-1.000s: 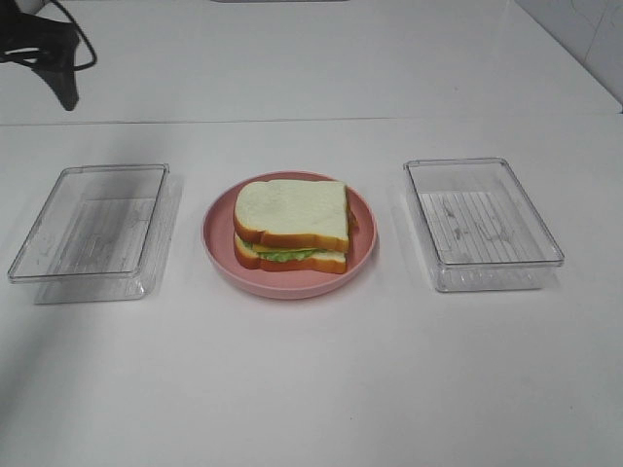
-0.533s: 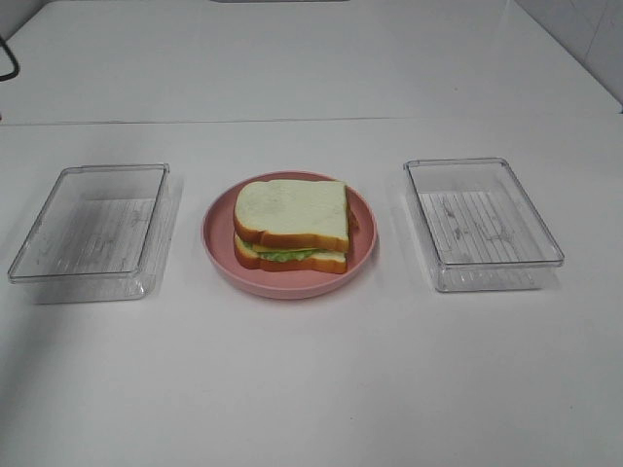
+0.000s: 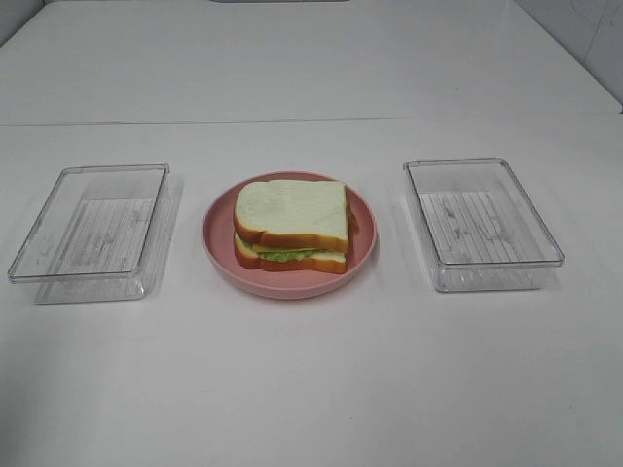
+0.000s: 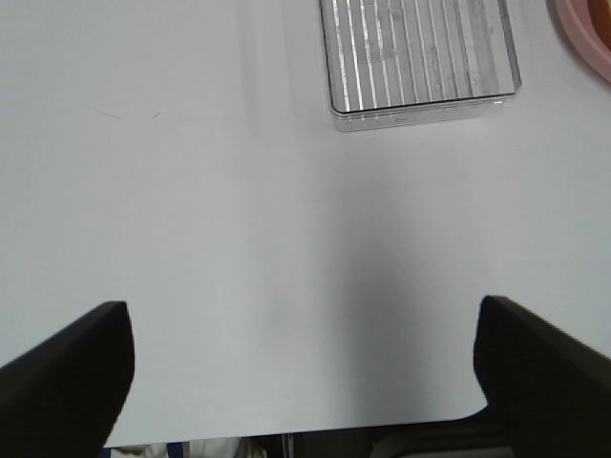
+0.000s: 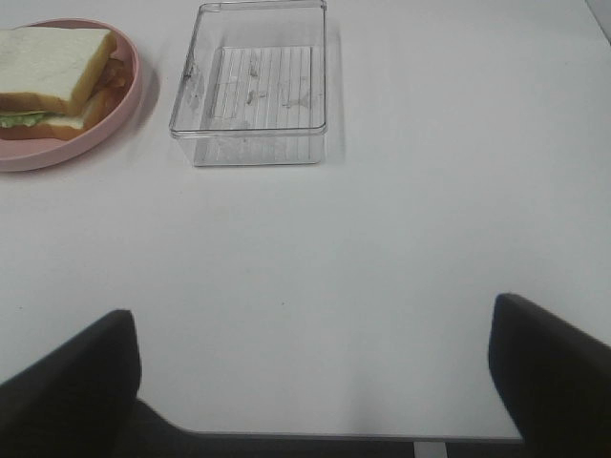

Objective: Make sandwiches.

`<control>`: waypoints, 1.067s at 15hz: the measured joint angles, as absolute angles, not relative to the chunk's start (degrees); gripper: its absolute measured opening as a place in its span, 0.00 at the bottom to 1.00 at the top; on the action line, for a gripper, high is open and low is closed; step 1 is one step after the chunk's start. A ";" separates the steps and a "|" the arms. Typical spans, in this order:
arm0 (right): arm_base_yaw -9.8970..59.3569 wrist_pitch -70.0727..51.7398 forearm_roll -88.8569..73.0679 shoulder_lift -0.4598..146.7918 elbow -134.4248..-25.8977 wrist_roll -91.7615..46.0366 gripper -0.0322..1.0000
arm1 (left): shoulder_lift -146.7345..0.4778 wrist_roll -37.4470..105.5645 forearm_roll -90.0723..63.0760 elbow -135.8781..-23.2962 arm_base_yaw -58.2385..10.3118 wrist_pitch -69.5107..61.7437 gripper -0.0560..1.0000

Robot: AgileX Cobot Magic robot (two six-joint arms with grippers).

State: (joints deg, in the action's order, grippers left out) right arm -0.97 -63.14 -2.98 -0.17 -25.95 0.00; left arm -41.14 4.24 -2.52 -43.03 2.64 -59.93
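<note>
Your sandwich (image 3: 291, 226) sits stacked on the pink plate (image 3: 362, 255), which is your landmark: bread on top, green lettuce showing at the near edge, bread beneath. It looks finished, which would explain why nothing holds it. One clear tray (image 3: 90, 233) lies well to the plate's left and another clear tray (image 3: 482, 223) well to its right, both with nothing in them, likely because their ingredients went into the stack. Your left gripper (image 4: 305, 367) and right gripper (image 5: 315, 377) hang over bare table, jaws wide apart, holding nothing. The white table (image 3: 311, 389) is plain and glossy; little of the room shows beyond it.
</note>
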 joint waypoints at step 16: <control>-0.97 -63.14 -3.32 -0.17 -25.95 0.00 0.95 | 0.34 4.93 1.03 -29.62 2.64 -62.05 0.89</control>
